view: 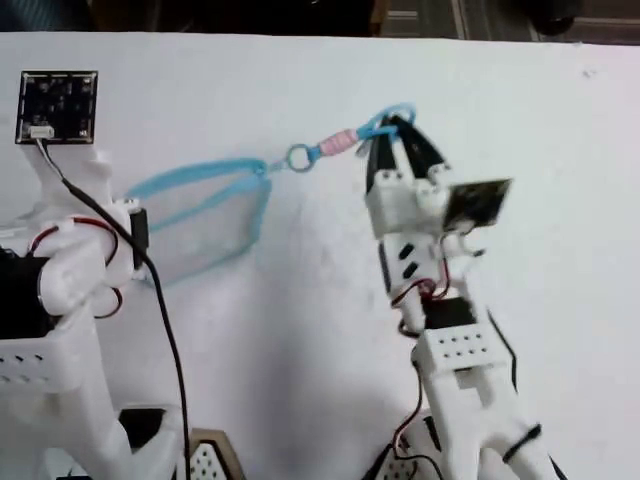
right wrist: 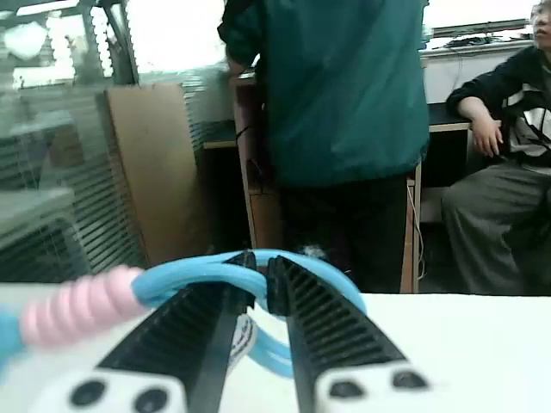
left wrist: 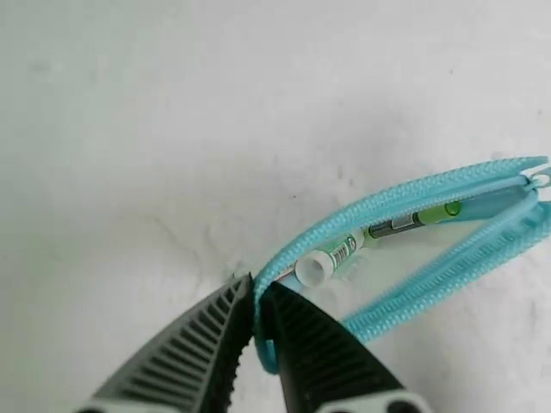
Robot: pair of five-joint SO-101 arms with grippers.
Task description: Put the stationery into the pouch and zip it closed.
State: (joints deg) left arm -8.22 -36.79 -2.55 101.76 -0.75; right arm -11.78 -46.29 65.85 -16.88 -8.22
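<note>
A clear pouch [view: 200, 225] with a light-blue zipper [left wrist: 405, 194] lies on the white table, its mouth open. Inside it lies a pen [left wrist: 379, 232] with a white cap and green markings. My left gripper [left wrist: 256, 297] is shut on the pouch's blue edge at the end away from the zipper pull; it sits at the pouch's left end [view: 135, 235] in the high view. A ring [view: 299, 157], pink beads [view: 338, 143] and a blue cord loop [right wrist: 258, 271] trail from the zipper pull. My right gripper [right wrist: 261, 280] is shut on that blue cord loop [view: 392, 122].
White table [view: 300, 330] with open room in front of and behind the pouch. A black square board [view: 57, 105] sits on the left arm's wrist. Cables hang along both arms. Past the table's far edge, people and desks stand in the room.
</note>
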